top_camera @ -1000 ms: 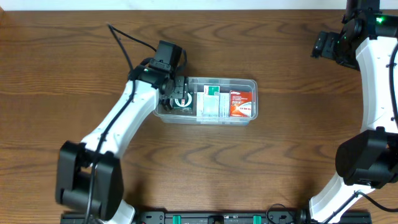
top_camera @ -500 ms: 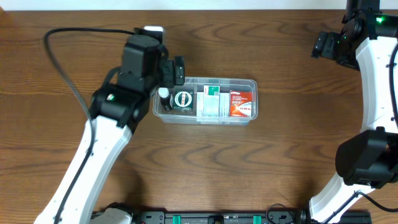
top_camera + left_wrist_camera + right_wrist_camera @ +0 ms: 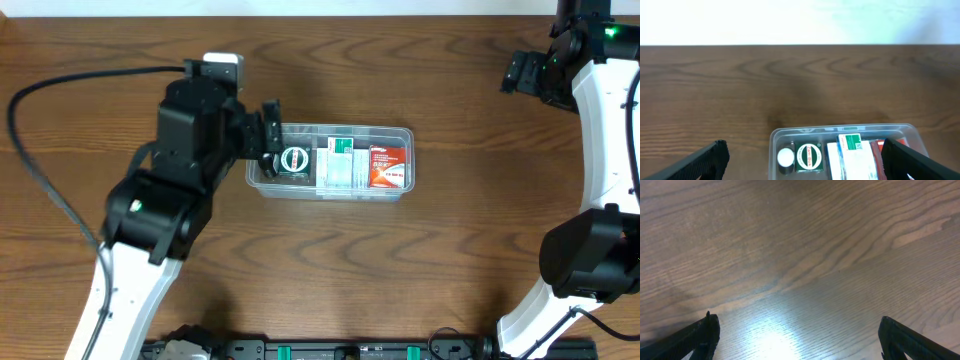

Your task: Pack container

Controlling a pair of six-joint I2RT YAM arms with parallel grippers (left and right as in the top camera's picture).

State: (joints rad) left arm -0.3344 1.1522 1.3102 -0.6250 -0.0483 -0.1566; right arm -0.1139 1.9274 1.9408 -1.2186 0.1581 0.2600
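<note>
The clear container [image 3: 360, 127] rests on the tabletop [image 3: 400, 260], packed with a bottle [image 3: 785, 157], a green-labelled pack [image 3: 294, 160], a white box [image 3: 340, 165] and a red box [image 3: 388, 167], while the left gripper [image 3: 268, 135] hovers over its left end with jaws spread wide and the right gripper [image 3: 512, 72], equally spread and holding nothing, is well apart to its right.

Dark wood-grain table [image 3: 420, 260] — pale wall [image 3: 800, 20] behind.

Clear container [image 3: 350, 127] holds a red box [image 3: 389, 167] and green-white box [image 3: 340, 165].

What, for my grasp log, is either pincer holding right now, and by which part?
Nothing is held. The left pincer is open and empty near the container; the right pincer is open above the wooden table.
</note>
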